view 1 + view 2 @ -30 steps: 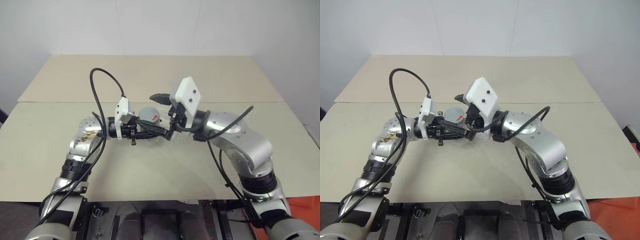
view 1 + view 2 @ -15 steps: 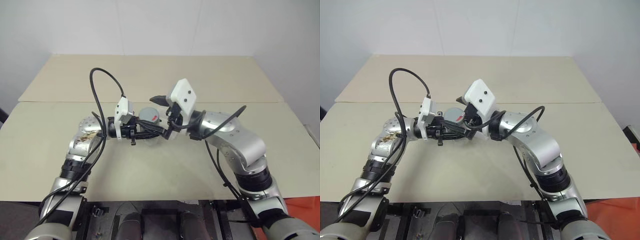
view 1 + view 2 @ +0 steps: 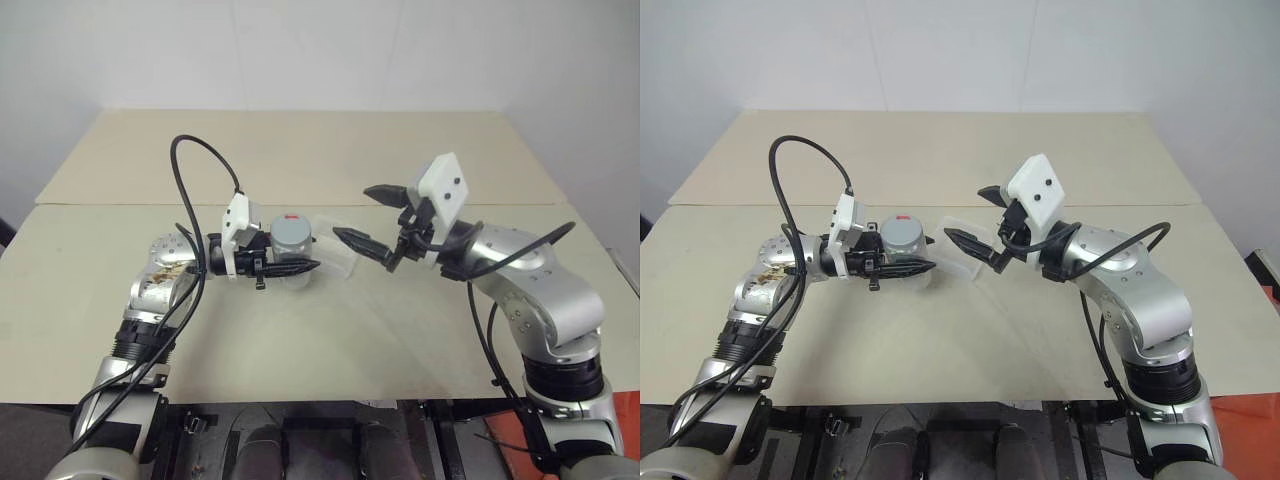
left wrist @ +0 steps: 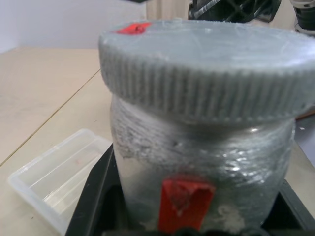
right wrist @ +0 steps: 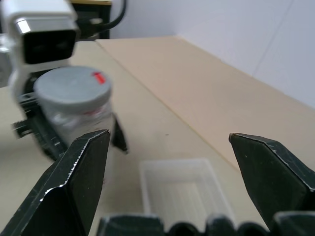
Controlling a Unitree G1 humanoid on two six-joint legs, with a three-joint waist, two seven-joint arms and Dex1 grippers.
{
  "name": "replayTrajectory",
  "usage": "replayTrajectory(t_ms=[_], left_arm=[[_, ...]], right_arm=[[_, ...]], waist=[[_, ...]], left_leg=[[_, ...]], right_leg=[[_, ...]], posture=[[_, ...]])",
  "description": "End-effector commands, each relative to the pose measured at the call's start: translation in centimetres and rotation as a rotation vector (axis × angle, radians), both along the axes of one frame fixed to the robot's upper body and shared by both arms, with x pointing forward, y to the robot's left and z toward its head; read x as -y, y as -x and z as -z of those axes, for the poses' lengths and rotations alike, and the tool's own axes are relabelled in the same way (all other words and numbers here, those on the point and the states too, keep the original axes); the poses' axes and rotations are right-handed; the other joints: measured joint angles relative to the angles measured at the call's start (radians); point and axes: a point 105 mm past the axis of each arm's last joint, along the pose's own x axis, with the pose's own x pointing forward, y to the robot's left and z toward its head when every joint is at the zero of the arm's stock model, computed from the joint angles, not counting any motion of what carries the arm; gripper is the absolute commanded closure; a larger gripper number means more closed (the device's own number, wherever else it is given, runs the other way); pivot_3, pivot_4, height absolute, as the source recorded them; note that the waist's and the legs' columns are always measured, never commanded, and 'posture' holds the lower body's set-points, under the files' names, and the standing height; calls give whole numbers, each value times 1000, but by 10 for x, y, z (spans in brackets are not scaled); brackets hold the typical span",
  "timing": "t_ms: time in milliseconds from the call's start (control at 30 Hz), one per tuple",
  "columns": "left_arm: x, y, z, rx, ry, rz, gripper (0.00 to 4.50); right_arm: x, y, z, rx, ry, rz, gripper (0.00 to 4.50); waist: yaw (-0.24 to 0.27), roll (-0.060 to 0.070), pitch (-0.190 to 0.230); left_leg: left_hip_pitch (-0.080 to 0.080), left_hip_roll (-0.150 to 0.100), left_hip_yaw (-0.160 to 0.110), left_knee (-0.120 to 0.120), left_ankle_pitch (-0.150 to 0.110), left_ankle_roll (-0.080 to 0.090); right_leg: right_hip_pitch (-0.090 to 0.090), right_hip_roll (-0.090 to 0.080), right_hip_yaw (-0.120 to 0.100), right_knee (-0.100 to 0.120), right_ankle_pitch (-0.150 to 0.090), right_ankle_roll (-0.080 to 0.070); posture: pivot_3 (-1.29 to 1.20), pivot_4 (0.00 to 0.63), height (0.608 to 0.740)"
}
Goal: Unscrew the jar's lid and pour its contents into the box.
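Right gripper (image 3: 372,214) withdrawn, wide open; left gripper (image 3: 300,268) clamping jar (image 3: 291,248)

The jar (image 4: 197,162) is clear, and its glass looks cloudy and grey. It has a small red patch low on its side. The lid (image 4: 206,64) is silver-grey with thin lines all around its edge and a little red mark on top near the rim. The box (image 5: 179,189) is clear and whitish, like milky plastic. The table (image 3: 330,150) is pale beige with a thin darker line running across it. The fingers (image 5: 74,182) of the right gripper (image 3: 370,218) are black, and so are those of the left gripper (image 3: 290,268). Each arm carries a white block near the wrist, has shiny silver metal parts, and has black cables looping over it. The wall behind the table's far edge is plain white.
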Motion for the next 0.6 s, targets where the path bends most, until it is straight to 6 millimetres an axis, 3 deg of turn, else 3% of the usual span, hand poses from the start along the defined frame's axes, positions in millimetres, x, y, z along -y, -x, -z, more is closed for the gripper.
replayTrajectory(t_ms=[33,233,433,600], left_arm=[[1,2,-12,60,8,13,2569],[5,-4,-14,64,14,10,2569],[10,-4,-13,72,12,25,2569],[9,-5,-14,75,14,24,2569]], right_arm=[[-5,16,-16,86,-12,-79,12],[-30,25,-28,118,-42,-181,12],[-60,19,-32,106,-60,-209,12],[-71,9,-29,92,-65,-190,12]], waist=[[0,0,0],[0,0,0],[0,0,0],[4,0,0]], left_leg=[[0,0,0,0,0,0],[0,0,0,0,0,0],[0,0,0,0,0,0],[0,0,0,0,0,0]], right_leg=[[0,0,0,0,0,0],[0,0,0,0,0,0],[0,0,0,2,0,0],[0,0,0,2,0,0]], posture=[[0,150,740],[0,150,740],[0,150,740],[0,150,740]])
